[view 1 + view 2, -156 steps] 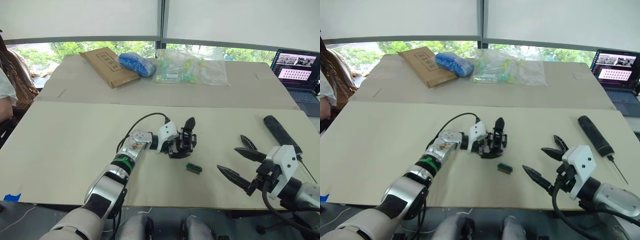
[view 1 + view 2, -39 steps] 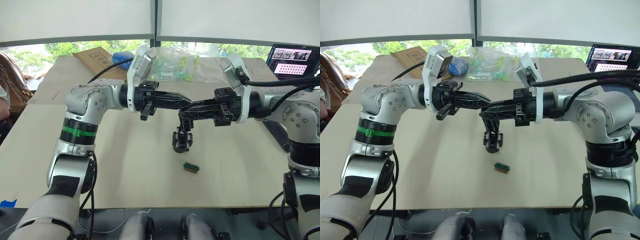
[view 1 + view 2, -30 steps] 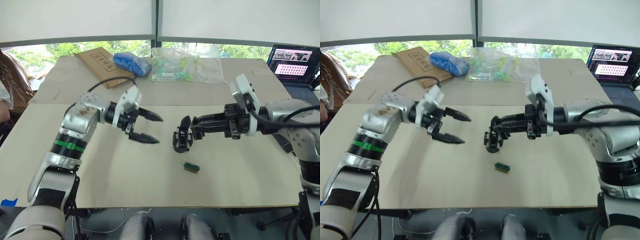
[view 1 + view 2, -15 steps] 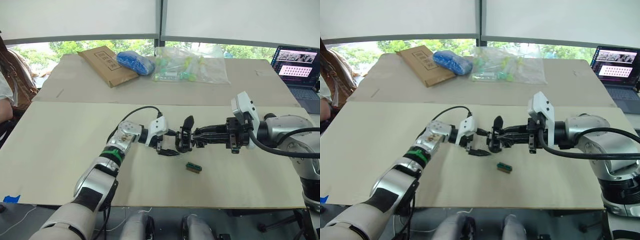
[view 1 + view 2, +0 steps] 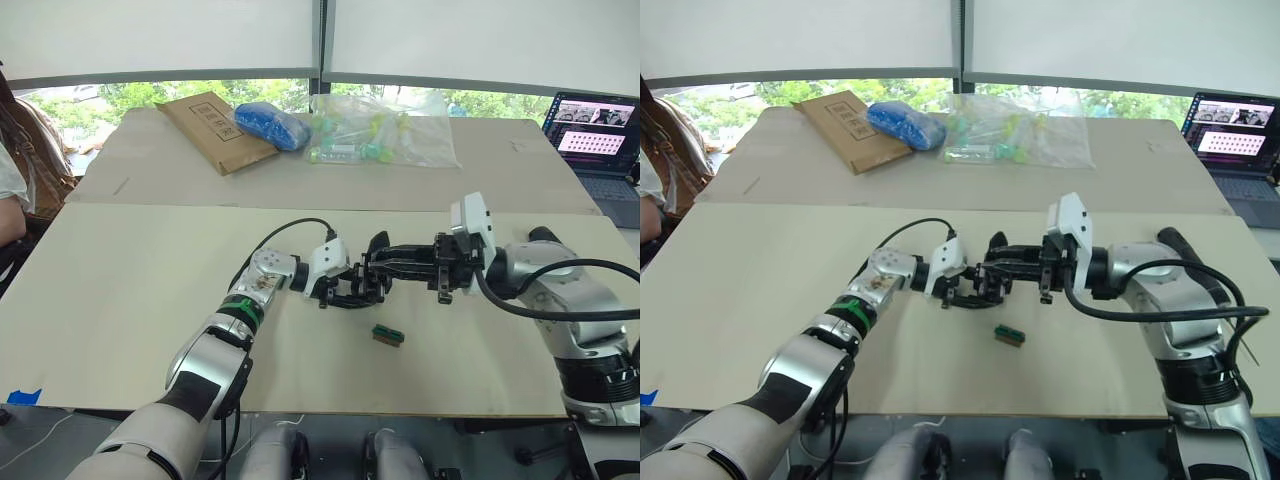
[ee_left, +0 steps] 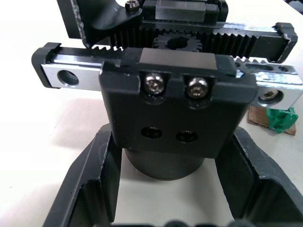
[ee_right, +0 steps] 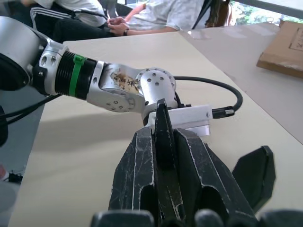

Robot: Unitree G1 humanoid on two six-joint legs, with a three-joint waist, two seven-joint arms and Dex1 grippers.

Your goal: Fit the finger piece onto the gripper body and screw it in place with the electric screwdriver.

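Beige tabletop spreads across the head views, with a cardboard envelope [image 5: 208, 131] and a blue bag [image 5: 272, 127] at upper left, a laptop [image 5: 601, 123] at the right edge; at centre the gripper body [image 5: 366, 285] sits on the table with the left gripper [image 5: 345, 288] reaching in from the left, the right gripper [image 5: 392, 262] from the right, forearms low and nearly level; a small green block [image 5: 386, 335] lies just below them. Left wrist view: black fingers [image 6: 94, 184] stand apart either side of the body's round base (rack, gear and two screws plainly seen). Right wrist view: fingers [image 7: 142, 165] are pressed together on the finger piece [image 7: 163, 137], pointing at the left arm's wrist. Risk, I judge: even with the left fingers closed on the base, pushing the piece on could shove or tip the body.
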